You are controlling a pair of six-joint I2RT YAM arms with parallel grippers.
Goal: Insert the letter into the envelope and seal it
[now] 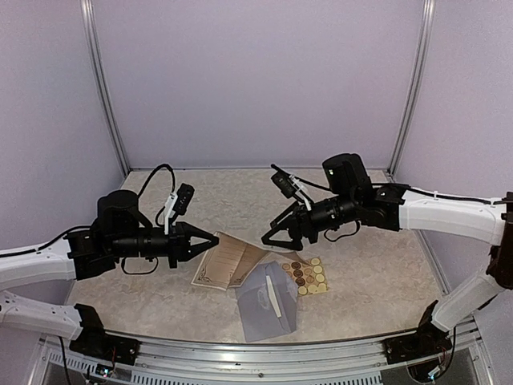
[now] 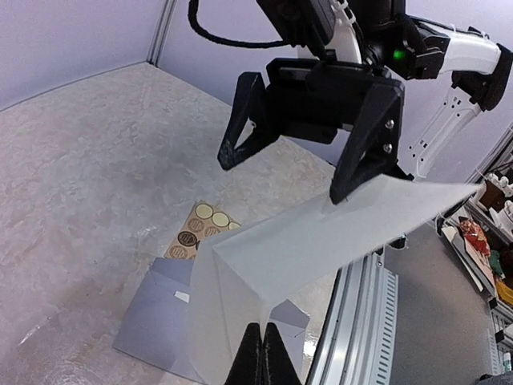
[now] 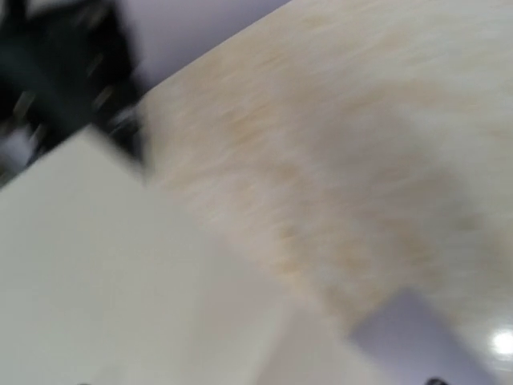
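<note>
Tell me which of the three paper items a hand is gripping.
The folded letter, pinched in the shut left hand; the grey envelope and the sticker sheet lie ungripped on the table.

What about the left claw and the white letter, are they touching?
Touching. The left wrist view shows the left gripper pinched shut on the letter's lower edge, with no gap between them.

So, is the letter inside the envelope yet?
Out: the left gripper holds the letter; the envelope lies flat on the table.
</note>
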